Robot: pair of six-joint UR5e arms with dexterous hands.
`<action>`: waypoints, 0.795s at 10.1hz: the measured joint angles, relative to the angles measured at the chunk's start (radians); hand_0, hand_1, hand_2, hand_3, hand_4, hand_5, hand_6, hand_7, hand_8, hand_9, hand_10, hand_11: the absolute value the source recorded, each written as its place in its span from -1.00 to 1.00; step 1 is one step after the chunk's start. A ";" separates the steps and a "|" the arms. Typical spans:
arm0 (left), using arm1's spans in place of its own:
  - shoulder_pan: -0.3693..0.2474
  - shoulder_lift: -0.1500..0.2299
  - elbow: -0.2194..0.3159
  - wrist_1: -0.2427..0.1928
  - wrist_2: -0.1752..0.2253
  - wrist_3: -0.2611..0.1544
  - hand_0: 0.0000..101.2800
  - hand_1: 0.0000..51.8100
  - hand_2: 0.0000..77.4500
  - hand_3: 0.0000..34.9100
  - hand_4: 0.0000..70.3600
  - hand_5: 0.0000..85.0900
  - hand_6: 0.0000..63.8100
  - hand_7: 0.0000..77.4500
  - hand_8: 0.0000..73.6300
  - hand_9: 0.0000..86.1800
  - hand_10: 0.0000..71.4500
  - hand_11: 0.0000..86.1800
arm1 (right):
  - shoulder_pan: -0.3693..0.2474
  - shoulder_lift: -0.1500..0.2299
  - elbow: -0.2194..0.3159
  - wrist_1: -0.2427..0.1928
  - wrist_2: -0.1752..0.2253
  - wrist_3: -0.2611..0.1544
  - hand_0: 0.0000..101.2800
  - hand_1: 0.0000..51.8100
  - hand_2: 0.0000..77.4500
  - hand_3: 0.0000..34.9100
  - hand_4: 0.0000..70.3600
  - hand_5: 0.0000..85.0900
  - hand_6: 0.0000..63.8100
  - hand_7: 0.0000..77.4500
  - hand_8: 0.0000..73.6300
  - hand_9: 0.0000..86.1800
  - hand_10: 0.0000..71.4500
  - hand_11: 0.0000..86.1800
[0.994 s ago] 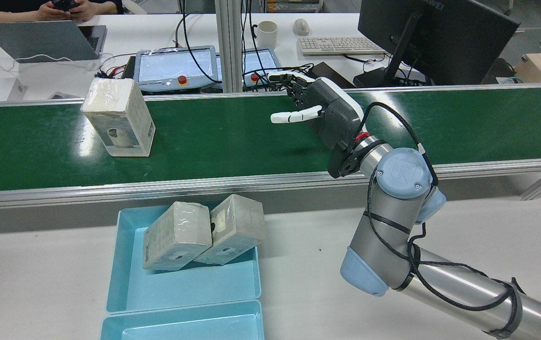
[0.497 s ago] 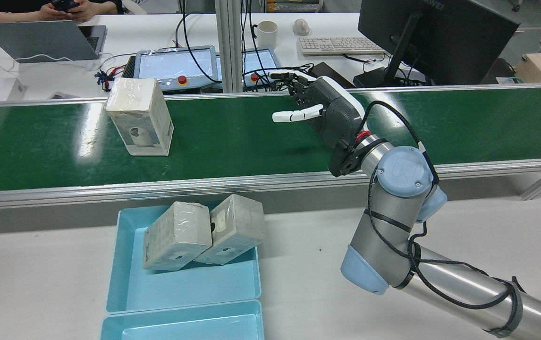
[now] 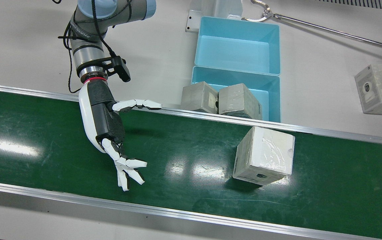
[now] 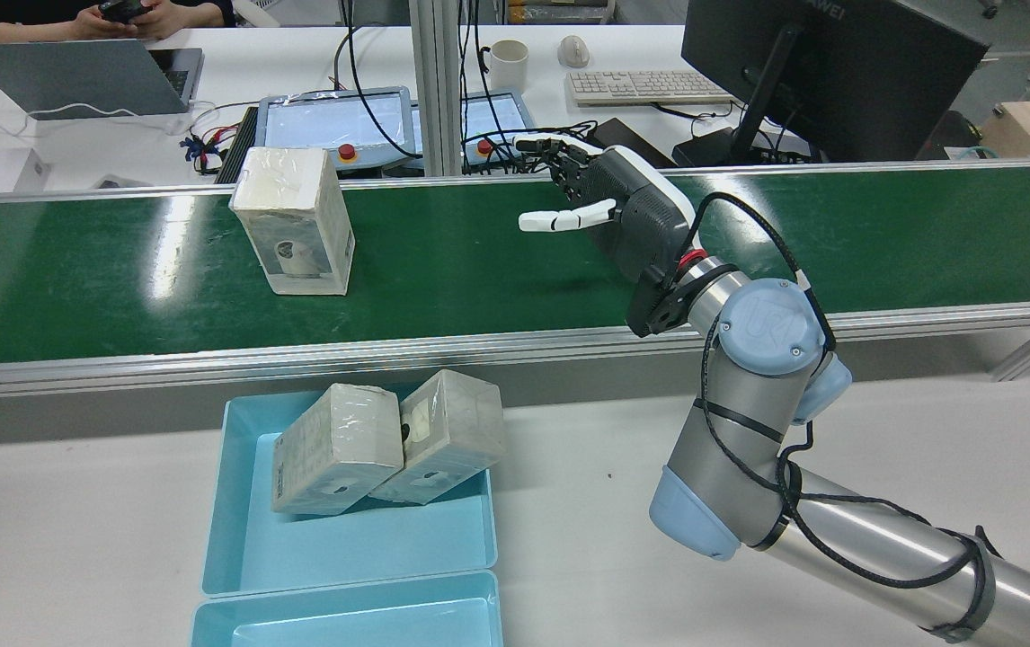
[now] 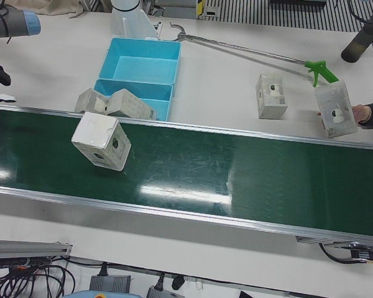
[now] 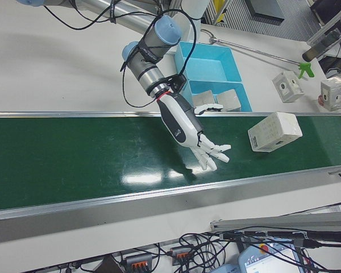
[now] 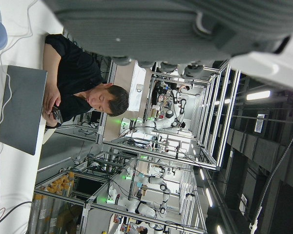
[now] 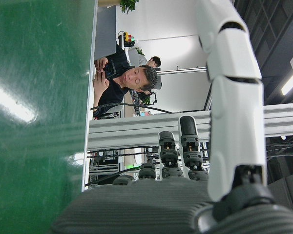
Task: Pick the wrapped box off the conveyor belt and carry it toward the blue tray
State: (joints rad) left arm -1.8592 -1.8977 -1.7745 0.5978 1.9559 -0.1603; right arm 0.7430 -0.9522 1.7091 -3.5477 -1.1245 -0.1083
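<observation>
A wrapped white box [image 4: 295, 220] stands on the green conveyor belt [image 4: 479, 270], and it also shows in the front view [image 3: 264, 155] and the right-front view [image 6: 274, 131]. My right hand [image 4: 623, 211] hovers over the belt to the box's right in the rear view, open, fingers spread toward it with a wide gap between. From the front, the hand [image 3: 111, 133] holds nothing. The blue tray [image 4: 344, 548] sits on the table below the belt's near rail. My left hand [image 7: 151, 24] appears only as a dark palm in its own view.
Two wrapped boxes [image 4: 335, 449] [image 4: 448, 436] lean against each other in the blue tray, with a second blue tray [image 4: 344, 620] beside it. Another box [image 5: 271, 96] and a grabber tool [image 5: 248, 53] lie on the table. A person's hand holds a box [image 5: 336, 118].
The wrapped box has ridden the belt rightward in the rear view, closer to my right hand. The right hand has barely shifted.
</observation>
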 joint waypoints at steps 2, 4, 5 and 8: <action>0.000 0.000 0.000 0.000 0.000 0.000 -1.00 -1.00 -0.99 -1.00 -1.00 -0.97 -0.98 -1.00 -0.99 -1.00 -1.00 -0.99 | 0.000 0.000 0.000 0.000 0.000 0.000 -0.02 -0.31 -0.59 -1.00 -0.60 -0.38 -0.80 -0.82 -0.96 -0.89 -1.00 -0.99; 0.000 0.000 0.000 0.000 0.000 0.000 -1.00 -1.00 -0.97 -1.00 -1.00 -0.97 -0.98 -1.00 -0.99 -1.00 -0.98 -0.99 | 0.000 0.000 -0.002 0.001 0.000 0.000 -0.02 -0.31 -0.58 -1.00 -0.60 -0.38 -0.80 -0.82 -0.96 -0.89 -1.00 -0.99; 0.000 0.000 0.000 0.000 0.000 0.000 -1.00 -1.00 -0.97 -1.00 -1.00 -0.97 -0.98 -1.00 -0.99 -1.00 -0.98 -0.99 | 0.000 0.000 -0.003 0.001 0.000 0.000 -0.02 -0.31 -0.58 -1.00 -0.60 -0.38 -0.80 -0.82 -0.96 -0.89 -1.00 -0.99; 0.000 0.000 0.000 0.000 0.000 0.000 -1.00 -1.00 -0.99 -1.00 -1.00 -0.97 -0.98 -1.00 -0.99 -1.00 -0.98 -0.99 | -0.001 0.001 -0.018 0.002 0.000 0.001 -0.03 -0.39 -0.69 -1.00 -0.72 -0.46 -0.83 -0.83 -0.99 -0.95 -1.00 -0.99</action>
State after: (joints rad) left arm -1.8592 -1.8977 -1.7745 0.5978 1.9559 -0.1603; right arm 0.7419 -0.9514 1.6913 -3.5454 -1.1244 -0.1074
